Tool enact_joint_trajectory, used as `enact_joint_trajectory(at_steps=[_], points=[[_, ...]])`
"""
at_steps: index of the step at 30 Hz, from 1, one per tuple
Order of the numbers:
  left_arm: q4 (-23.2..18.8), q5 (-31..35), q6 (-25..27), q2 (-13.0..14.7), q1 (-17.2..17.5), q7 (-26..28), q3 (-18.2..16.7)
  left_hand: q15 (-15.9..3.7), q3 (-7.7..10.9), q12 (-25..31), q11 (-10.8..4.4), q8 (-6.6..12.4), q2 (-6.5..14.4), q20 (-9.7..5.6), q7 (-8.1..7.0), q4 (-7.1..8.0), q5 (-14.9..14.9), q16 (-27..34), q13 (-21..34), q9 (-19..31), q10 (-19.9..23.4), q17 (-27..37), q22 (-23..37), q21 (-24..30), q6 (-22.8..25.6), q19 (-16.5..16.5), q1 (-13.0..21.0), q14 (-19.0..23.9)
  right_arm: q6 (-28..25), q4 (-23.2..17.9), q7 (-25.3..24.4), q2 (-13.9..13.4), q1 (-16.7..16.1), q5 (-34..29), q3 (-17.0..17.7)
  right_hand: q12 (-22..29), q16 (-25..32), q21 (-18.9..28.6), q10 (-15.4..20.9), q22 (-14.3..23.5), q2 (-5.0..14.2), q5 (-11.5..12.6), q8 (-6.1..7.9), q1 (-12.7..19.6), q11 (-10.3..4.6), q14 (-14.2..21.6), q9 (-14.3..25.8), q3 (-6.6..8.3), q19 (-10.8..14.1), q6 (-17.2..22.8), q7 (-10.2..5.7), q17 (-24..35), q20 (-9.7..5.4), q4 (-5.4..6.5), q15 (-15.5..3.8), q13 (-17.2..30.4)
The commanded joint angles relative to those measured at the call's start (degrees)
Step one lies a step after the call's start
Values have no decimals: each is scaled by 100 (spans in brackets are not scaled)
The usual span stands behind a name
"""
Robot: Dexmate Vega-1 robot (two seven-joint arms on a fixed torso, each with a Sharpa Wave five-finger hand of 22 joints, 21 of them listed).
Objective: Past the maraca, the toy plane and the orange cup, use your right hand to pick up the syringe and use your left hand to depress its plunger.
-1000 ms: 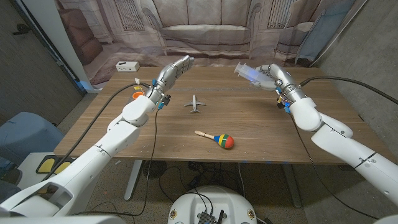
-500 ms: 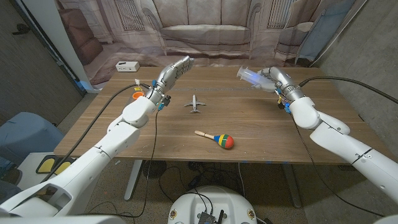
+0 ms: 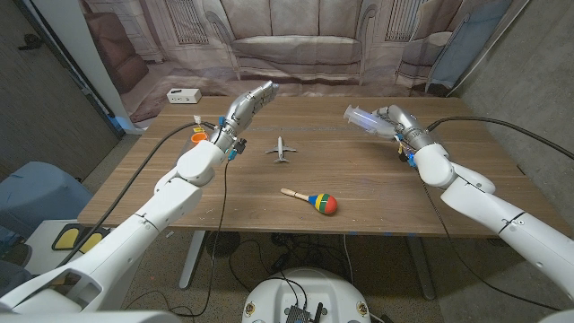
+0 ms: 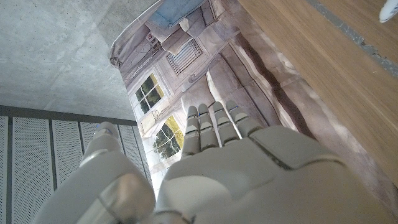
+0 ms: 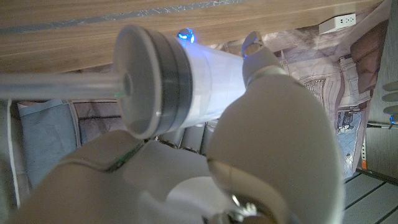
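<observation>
My right hand holds the clear syringe above the table's far right, its barrel pointing toward the middle. Up close in the right wrist view, the syringe lies across my right hand, its thin nozzle running out from the barrel's tip end. My left hand hovers over the far left part of the table with its fingers straight and together, holding nothing; the left wrist view shows the left hand from behind. The white toy plane and the colourful maraca lie mid-table. The orange cup peeks out behind my left arm.
A white power strip lies at the table's far left corner. A printed backdrop hangs just behind the far edge. A concrete wall stands close on the right side.
My right hand has drifted slightly right and lower with the syringe, which now tilts a bit more level. The left hand has stayed where it was.
</observation>
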Motion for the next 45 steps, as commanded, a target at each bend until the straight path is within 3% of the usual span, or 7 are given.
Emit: enact_joint_trajectory(at_steps=[1, 31, 45], points=[[-177, 64, 40, 54, 138, 131, -52, 11, -33, 17, 16, 12, 2, 10, 10, 0, -11, 3, 16, 17, 29, 22, 19, 13, 41, -15, 19, 51, -217, 441, -95, 60, 265, -309, -426, 36, 21, 47, 197, 17, 958, 32, 35, -151, -50, 396, 29, 536, -33, 590, -517, 9, -77, 460, -623, 19], [-307, 75, 250, 85, 177, 235, -84, 8, -46, 16, 0, 7, 5, 30, 19, 2, -13, -2, 16, 18, 44, 22, 19, 8, 57, -18, 17, 51, -207, 1443, -74, 426, 712, -293, -1035, 10, -3, 128, 170, 10, 957, 25, 25, -175, -35, 341, 23, 552, -101, 589, -539, 37, -51, 447, -603, 5], [-312, 99, 290, 57, 158, 263, -47, 14, -51, 11, 1, 2, 10, 39, 8, 3, -14, -5, 16, 18, 40, 22, 20, 4, 57, -26, 18, 47, -301, 1642, 5, 414, 827, -338, -1214, -20, -42, 146, 120, 6, 948, 28, 13, -166, -80, 257, 20, 571, -164, 567, -547, 44, -34, 417, -560, -11]])
